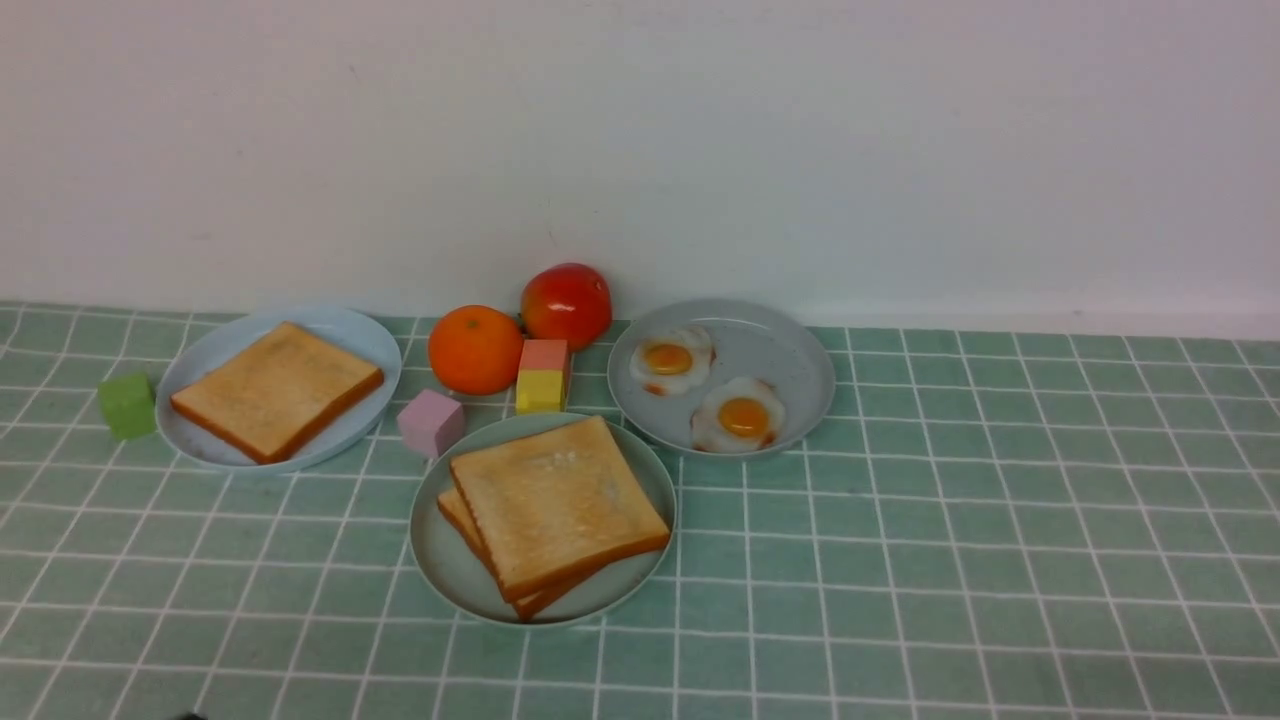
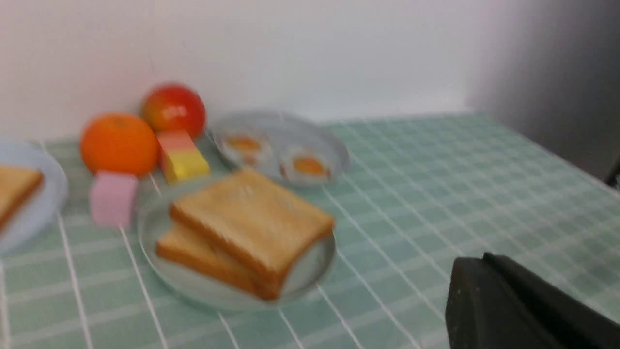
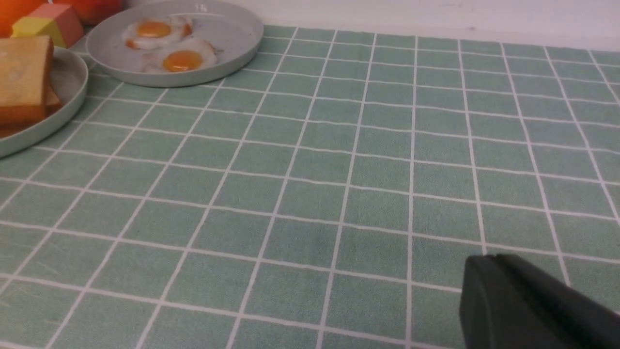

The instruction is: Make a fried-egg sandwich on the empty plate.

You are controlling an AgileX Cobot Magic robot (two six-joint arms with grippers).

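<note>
With both pincers (image 2: 489, 261) closed and apart from the stacked toast (image 1: 560, 505), visually verify completion; if confirmed, command no further placement.

Lower toast (image 1: 465, 520) mostly covered; anything between slices, perhaps egg, hidden.

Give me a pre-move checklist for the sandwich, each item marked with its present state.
1. Two square golden toast slices stacked on the round pale-green plate: ok.
2. White toy fried egg with orange yolk on that plate: cannot tell; the top slice could hide one.
3. Round grey plate with two toy eggs in view: ok.
4. Top slice squarely aligned over the lower: not ok, it sits askew.
5. Black left gripper shut: ok.
6. Black right gripper shut: ok.
</note>
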